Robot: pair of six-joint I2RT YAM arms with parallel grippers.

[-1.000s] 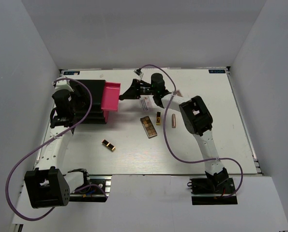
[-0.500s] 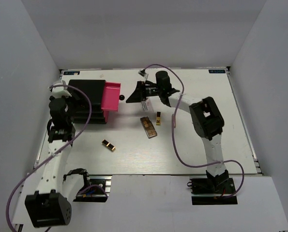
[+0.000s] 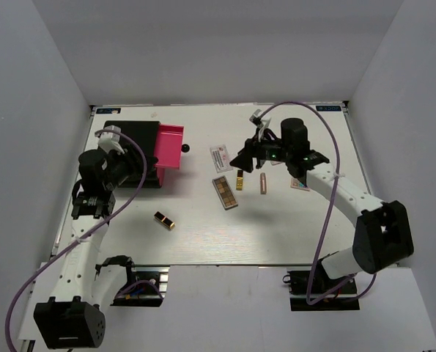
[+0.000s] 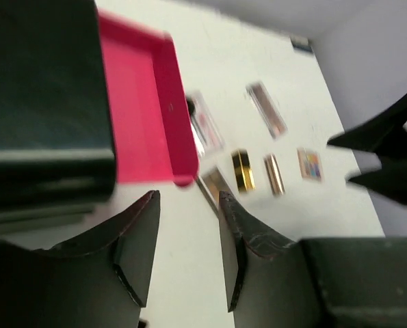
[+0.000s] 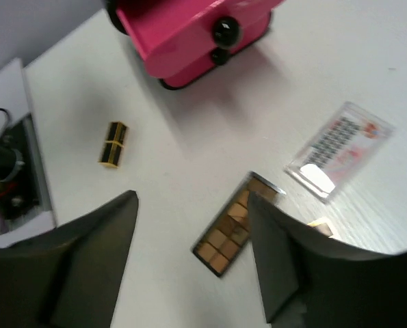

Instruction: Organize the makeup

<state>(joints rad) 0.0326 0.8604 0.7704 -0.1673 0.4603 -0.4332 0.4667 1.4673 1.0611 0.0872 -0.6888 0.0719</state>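
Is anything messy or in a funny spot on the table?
Yes. The brown palette and white-pink packet lie askew outside the pink drawer, which is pulled out. One gold-black lipstick lies alone, apart from the rest.

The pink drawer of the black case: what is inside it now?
The pink drawer shows a bare pink floor in the left wrist view; nothing lies on it. Any part under the black case is covered and cannot be seen.

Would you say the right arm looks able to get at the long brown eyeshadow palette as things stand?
Probably yes: the right gripper hovers open near the brown palette, which lies flat with nothing on it; the gold-and-black lipstick and the white-pink packet sit close beside it.
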